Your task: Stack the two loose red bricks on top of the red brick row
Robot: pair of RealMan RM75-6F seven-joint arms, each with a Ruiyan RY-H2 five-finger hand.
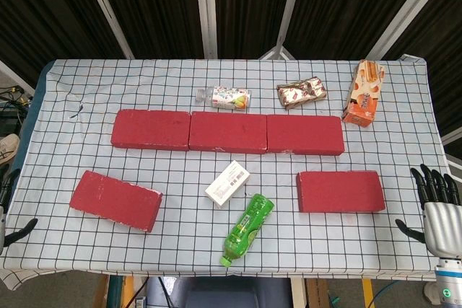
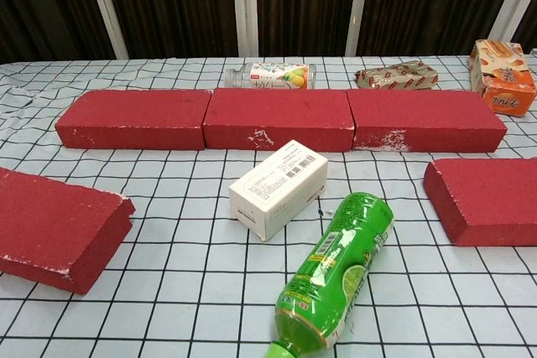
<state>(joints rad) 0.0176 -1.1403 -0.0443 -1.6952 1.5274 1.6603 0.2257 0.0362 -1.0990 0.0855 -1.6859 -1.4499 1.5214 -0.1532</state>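
Note:
Three red bricks lie end to end as a row point(image 1: 227, 132) point(image 2: 281, 118) across the middle of the checked tablecloth. One loose red brick point(image 1: 115, 200) point(image 2: 59, 228) lies at the front left, slightly skewed. The other loose red brick point(image 1: 339, 191) point(image 2: 487, 199) lies at the front right. My right hand point(image 1: 435, 207) hangs off the table's right edge, fingers spread, holding nothing. My left hand point(image 1: 7, 210) shows only partly at the far left edge, fingers apart and empty. Neither hand shows in the chest view.
A white box point(image 1: 227, 183) point(image 2: 278, 188) and a lying green bottle point(image 1: 247, 229) point(image 2: 336, 278) sit between the loose bricks. Behind the row lie a small clear bottle point(image 1: 225, 97) point(image 2: 268, 75), a snack wrapper point(image 1: 302, 92) point(image 2: 396, 75) and an orange carton point(image 1: 363, 93) point(image 2: 502, 75).

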